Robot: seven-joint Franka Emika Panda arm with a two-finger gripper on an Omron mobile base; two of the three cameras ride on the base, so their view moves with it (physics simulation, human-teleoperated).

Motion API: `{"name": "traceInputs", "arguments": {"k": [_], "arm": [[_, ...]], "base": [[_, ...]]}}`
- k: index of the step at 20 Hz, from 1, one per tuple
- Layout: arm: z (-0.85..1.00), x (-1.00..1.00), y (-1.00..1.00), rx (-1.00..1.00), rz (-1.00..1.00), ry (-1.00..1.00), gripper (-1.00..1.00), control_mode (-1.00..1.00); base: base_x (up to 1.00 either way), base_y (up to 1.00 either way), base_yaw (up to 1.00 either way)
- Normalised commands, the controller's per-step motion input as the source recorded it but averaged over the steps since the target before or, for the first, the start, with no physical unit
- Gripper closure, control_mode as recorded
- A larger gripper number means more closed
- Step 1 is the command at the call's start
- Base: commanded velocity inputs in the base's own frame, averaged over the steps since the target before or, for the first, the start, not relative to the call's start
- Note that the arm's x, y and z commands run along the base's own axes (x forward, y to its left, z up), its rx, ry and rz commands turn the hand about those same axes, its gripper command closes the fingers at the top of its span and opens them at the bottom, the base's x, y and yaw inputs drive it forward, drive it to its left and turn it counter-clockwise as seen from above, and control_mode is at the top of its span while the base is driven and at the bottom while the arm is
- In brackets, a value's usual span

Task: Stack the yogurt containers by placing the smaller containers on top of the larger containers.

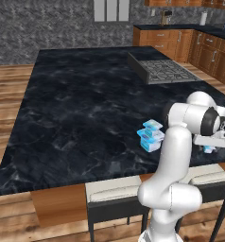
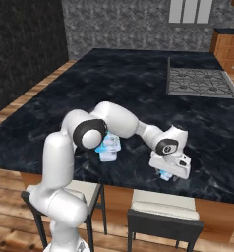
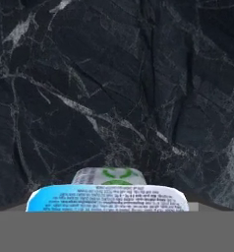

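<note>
A wide white yogurt tub [image 1: 149,141] [image 2: 108,155] stands near the front of the black marble counter [image 1: 76,113], with a small blue-lidded cup [image 1: 153,125] on top of it. Another small cup [image 3: 107,198] [image 1: 208,150] [image 2: 163,175] sits on the counter further right, close to the front edge. My gripper [image 1: 212,146] [image 2: 167,171] hangs low directly over this cup, pointing down. In the hand view the cup's blue lid lies at the bottom edge, right under the hand. The fingers are hidden, so I cannot tell how the jaws stand or whether they touch the cup.
A grey cooktop [image 1: 164,71] [image 2: 200,81] is set into the far right of the counter. Two stools [image 1: 114,191] [image 2: 163,209] stand under the counter's front edge. Wooden cabinets [image 1: 190,42] line the back right wall.
</note>
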Motion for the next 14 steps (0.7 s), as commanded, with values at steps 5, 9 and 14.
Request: {"name": "traceInputs", "arguments": {"k": [5,9,14], "arm": [[-0.27,0.0,0.0,0.02,0.0,-0.01,-1.0,-1.0],[-0.09,0.0,0.06,0.0,0.0,0.0,1.0,-1.0],[0.2,-0.08,0.07,0.0,0.0,-0.09,1.0,-1.0]], "base": [[0.0,0.0,0.0],[0.0,0.0,0.0],[0.0,0.0,0.0]]}}
